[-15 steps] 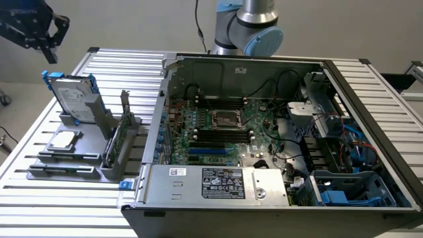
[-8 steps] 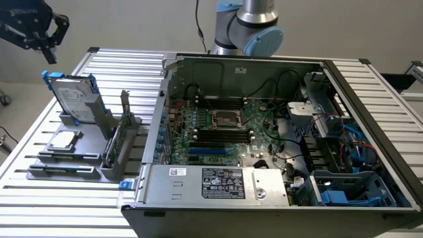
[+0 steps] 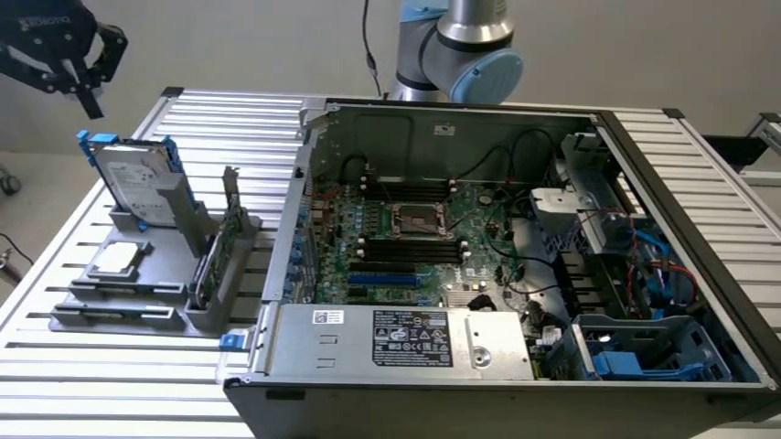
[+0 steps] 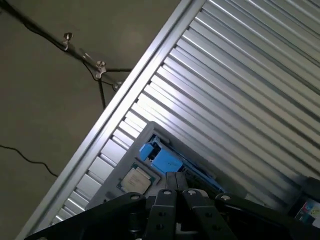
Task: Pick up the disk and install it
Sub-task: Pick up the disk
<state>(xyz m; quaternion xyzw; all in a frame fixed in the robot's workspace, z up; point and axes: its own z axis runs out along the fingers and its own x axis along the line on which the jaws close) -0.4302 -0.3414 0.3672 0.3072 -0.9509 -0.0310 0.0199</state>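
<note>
One disk is standing on edge in its rack, just below your end effector, long axis pointing up toward it; the end effector is hovering pressed together, gripping nothing.

place: robotics lab | evidence: slatted aluminium table, opened PC case (motherboard exposed), robot arm

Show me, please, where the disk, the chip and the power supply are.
disk (image 3: 132, 178): exterior view, its broad face.
chip (image 3: 116, 259): exterior view, its top face.
power supply (image 3: 412, 337): exterior view, its black label.
</note>
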